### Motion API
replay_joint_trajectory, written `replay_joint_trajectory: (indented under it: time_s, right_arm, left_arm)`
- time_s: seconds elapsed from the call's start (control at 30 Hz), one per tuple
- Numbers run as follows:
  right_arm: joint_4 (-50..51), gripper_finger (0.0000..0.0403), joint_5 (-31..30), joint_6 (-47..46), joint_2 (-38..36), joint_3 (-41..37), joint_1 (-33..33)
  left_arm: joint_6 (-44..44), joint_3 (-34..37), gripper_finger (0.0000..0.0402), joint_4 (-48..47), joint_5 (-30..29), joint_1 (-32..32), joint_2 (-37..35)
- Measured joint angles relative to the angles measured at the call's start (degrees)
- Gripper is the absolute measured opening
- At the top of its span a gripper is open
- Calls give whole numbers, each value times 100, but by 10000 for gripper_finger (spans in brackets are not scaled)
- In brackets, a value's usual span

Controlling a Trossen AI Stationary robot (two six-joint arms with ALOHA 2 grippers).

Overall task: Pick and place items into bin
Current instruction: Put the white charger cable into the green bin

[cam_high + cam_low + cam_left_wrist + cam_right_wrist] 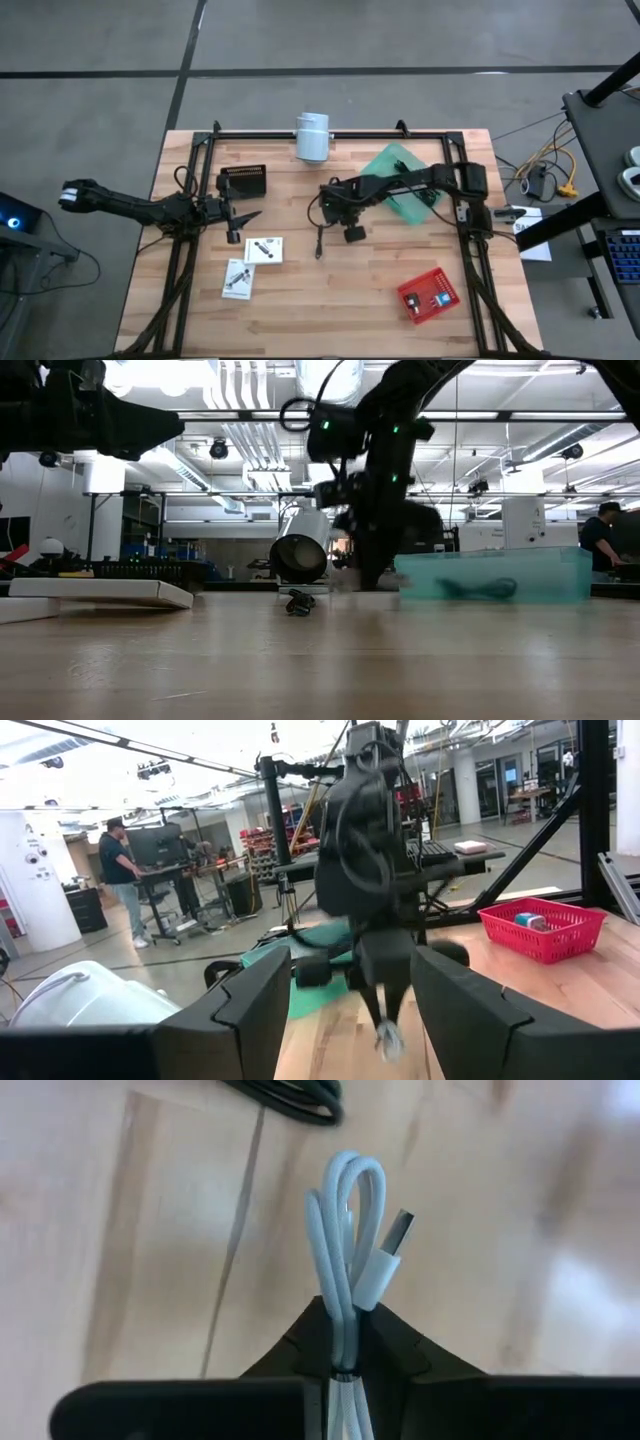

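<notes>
Wooden tabletop [340, 290] seen from above, framed by a black rail, with a workshop behind it. The right gripper [335, 212] hangs over the middle of the table, fingers pinched shut on a folded white USB cable [348, 1240]. In the right wrist view the loops stick out past the fingertips along the fingers' own line, with the metal plug beside the loops.

The green bin [402, 180] lies just beside this gripper, toward the right arm's own base and a little toward the far edge of the table. In the low view it is a clear teal tray [500, 575] with a dark cord already inside. Judging from this, the next move is a short carry back along the arm until the cable is over the bin's open top, then a release.

A black cord [319, 238] lies on the wood just left of the right gripper, its length running toward the near edge. Two white packets [264, 249] lie near the left gripper [238, 215], whose fingers are spread and hold nothing. A red basket [428, 294] sits well apart, near the front right.
</notes>
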State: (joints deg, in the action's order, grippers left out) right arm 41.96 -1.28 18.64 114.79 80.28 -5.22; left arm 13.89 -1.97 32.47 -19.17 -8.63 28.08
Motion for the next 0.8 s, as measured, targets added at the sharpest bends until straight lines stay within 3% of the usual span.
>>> replay_joint_trajectory:
  time_s: [0.37, 0.57, 0.8]
  right_arm:
    - [1008, 20, -923, -958, -1780, -74, -336]
    - [1066, 21, -942, -1700, -2845, -356, -957]
    - [1037, 22, -941, -1974, -3465, -1192, -1682]
  left_arm:
    - [0, -1, 192, 0, -1, 1, 1]
    - [0, 0, 192, 2, -1, 1, -1]
    - [0, -1, 192, 2, 0, 0, -2]
